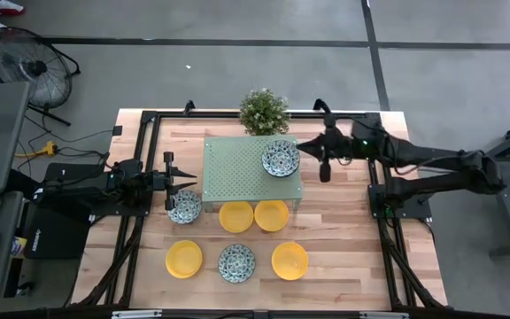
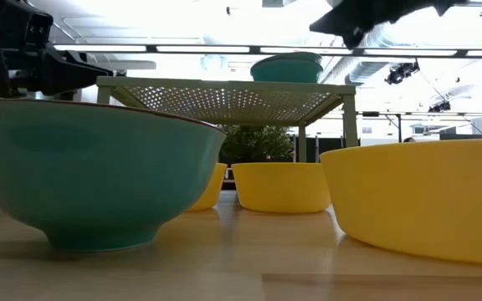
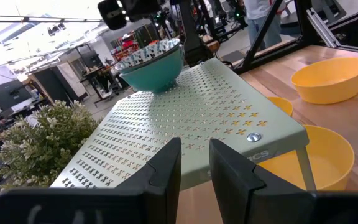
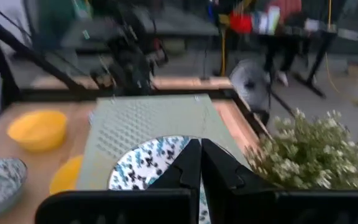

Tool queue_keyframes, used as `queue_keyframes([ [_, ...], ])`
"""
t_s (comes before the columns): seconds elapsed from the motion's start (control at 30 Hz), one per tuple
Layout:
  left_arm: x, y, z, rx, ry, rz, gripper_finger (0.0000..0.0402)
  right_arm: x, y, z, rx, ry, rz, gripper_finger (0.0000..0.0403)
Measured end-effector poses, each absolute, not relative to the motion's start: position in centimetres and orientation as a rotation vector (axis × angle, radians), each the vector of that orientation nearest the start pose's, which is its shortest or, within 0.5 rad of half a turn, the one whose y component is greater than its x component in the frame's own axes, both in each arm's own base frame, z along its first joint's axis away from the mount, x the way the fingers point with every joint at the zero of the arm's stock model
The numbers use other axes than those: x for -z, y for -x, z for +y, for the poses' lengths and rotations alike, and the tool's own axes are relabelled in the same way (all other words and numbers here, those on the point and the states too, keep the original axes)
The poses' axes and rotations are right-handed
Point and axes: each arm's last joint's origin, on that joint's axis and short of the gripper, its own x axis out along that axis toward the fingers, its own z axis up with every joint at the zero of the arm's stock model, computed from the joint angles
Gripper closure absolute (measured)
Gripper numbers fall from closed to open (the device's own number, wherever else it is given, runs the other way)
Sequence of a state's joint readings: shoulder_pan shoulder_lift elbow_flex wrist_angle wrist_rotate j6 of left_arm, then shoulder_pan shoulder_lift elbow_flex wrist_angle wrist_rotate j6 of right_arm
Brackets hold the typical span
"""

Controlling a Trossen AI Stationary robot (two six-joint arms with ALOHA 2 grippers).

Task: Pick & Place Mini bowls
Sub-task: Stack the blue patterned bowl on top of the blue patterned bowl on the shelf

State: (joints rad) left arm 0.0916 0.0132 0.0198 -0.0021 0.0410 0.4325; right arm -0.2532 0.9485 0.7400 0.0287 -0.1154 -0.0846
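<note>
We see seven empty mini bowls: one patterned bowl (image 1: 281, 159) on the green perforated shelf (image 1: 237, 177), two yellow bowls (image 1: 253, 215) tucked under its front edge, four more on the wooden table (image 1: 343, 239). Our right gripper (image 1: 325, 168) hovers beside the shelf bowl, jaws pressed together, empty. Our left gripper (image 1: 187, 184) sits just beside another patterned bowl (image 1: 184, 206), jaws slightly apart. A plant (image 1: 265, 111) stands behind the shelf; a fan (image 1: 27, 66) stands on the floor.

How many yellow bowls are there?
4: two side by side at the green rack's front edge, two nearer the table front. Some may be hidden.
</note>
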Motion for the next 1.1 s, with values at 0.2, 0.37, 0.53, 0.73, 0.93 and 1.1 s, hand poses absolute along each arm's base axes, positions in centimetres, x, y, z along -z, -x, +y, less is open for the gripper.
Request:
queue_keyframes([
  [0.2,-16.9,-9.7,0.8,-0.051,-0.433,0.006,0.0323,-26.5,-19.4,-4.0,0.102,0.073,0.041,0.0403],
  [0.37,-16.9,-9.7,0.8,-0.05,-0.433,0.006,0.0323,-24.7,-18.9,-3.8,0.094,0.079,-0.043,0.0403],
  [0.53,-16.9,-9.7,0.8,-0.051,-0.433,0.006,0.0323,-24.2,-19.2,-3.8,0.094,0.081,-0.022,0.0402],
  [0.73,-16.9,-9.7,0.8,-0.05,-0.433,0.007,0.0323,-23.1,-20.1,-4.1,0.092,0.075,0.026,0.0402],
  [0.93,-16.9,-9.7,0.8,-0.05,-0.433,0.007,0.0323,-22.2,-21.1,-4.3,0.099,0.067,0.035,0.0402],
  [1.1,-16.9,-9.7,0.8,-0.05,-0.433,0.007,0.0323,-22.5,-21.3,-4.4,0.103,0.067,0.025,0.0402],
])
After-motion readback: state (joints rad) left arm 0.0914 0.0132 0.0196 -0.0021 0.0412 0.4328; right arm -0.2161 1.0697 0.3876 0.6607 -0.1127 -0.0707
